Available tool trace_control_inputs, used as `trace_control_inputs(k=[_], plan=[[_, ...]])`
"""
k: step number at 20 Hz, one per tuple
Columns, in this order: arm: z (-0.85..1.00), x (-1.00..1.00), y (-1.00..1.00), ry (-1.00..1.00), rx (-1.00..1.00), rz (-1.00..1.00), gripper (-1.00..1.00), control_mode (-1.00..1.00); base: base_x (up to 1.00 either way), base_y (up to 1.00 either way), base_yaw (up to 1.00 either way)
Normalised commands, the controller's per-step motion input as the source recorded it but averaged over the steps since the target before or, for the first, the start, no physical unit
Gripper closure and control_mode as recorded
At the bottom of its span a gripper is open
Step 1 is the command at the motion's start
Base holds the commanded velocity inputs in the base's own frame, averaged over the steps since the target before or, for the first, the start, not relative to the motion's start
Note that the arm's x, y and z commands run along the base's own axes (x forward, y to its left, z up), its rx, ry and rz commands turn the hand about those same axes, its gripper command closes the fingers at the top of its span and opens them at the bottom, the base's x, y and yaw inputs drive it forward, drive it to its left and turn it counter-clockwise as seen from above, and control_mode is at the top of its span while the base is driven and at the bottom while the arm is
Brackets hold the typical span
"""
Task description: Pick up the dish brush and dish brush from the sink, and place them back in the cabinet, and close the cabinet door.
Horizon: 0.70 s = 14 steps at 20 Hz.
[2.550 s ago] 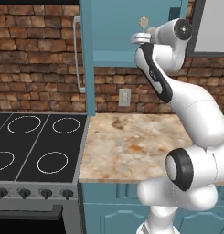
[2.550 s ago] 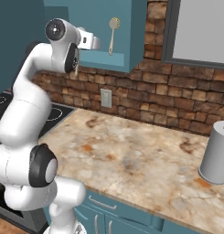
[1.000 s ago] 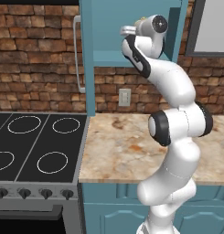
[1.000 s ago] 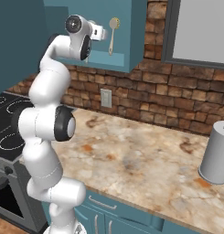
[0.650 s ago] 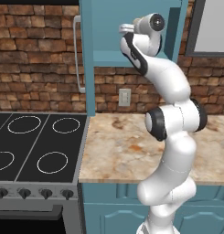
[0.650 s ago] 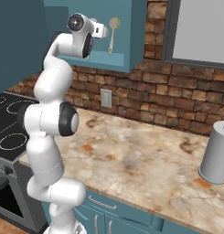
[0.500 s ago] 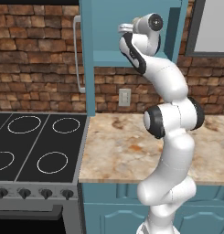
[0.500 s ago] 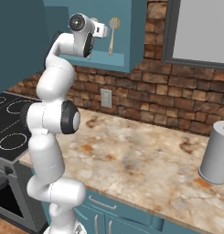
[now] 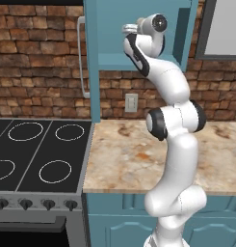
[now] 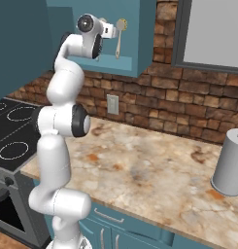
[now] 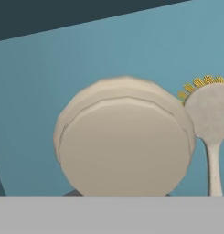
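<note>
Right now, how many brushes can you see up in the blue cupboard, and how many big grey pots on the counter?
Dish brushes: 2, the round brush at the gripper and the long-handled brush.
Grey canister on the counter: 1.
Total: 3.

You have two dish brushes to count in the hand view: a round beige dish brush (image 11: 125,141) filling the centre of the frame, seen end-on, and a long-handled dish brush (image 11: 209,119) with yellow bristles at the right edge; the latter also shows at the upper middle of the right base view. You see one open cabinet (image 9: 114,29) at the top of the left base view and one cabinet door (image 9: 93,62) with one silver bar handle (image 9: 81,58). At lower left there is one stovetop (image 9: 35,159) with four white rings in view. One wall outlet (image 9: 131,102) sits mid-frame. One grey canister (image 10: 229,163) stands at the right of the right base view.
</note>
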Motion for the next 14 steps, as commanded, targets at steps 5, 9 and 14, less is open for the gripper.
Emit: trace_control_inputs(k=[5,9,14], plan=[[-0.04,0.26,0.0,0.0,0.0,0.0,1.0,-1.0,0.0,0.0,0.0],[-0.1,0.24,0.0,0.0,0.0,0.0,1.0,-1.0,0.0,0.0,0.0],[-0.16,0.21,0.0,-0.02,0.0,0.0,1.0,-1.0,0.0,0.0,0.0]])
